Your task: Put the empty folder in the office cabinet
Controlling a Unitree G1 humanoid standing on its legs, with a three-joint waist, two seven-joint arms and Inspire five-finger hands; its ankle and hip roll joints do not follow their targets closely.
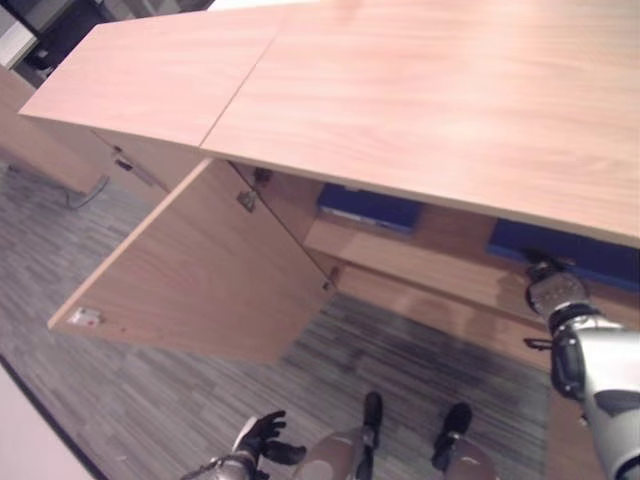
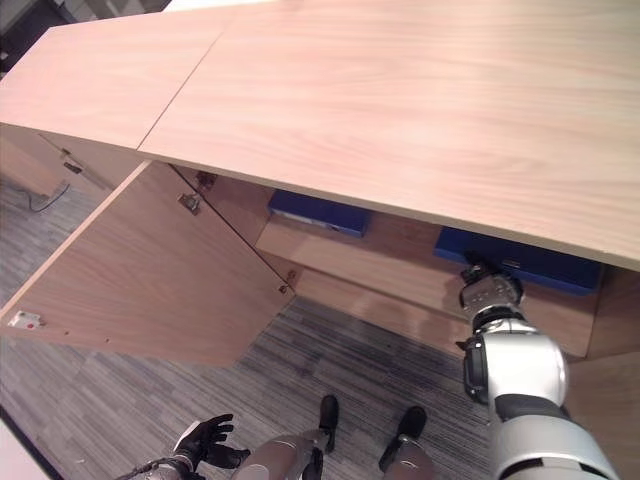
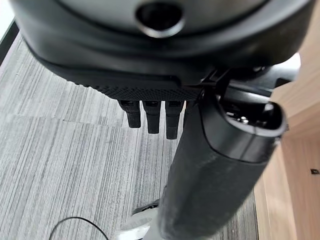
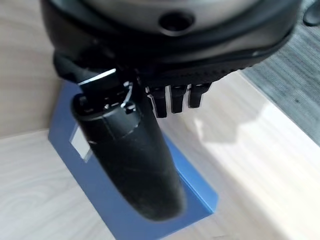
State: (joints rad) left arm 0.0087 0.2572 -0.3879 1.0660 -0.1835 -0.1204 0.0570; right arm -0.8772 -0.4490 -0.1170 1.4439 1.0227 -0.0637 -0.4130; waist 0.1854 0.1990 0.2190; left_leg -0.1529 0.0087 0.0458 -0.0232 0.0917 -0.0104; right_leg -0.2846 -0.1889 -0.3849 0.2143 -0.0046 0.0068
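Folder (image 4: 125, 210) lies flat on the cabinet shelf (image 2: 400, 262) under my right robot hand (image 4: 172, 97), fingers loose, holding nothing, so next I pull the arm out & shut the door (image 2: 150, 270).

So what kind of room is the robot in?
Probably an office. There is a long light-wood cabinet with its door swung open, flat blue folders lying on its shelf, and grey striped carpet on the floor.
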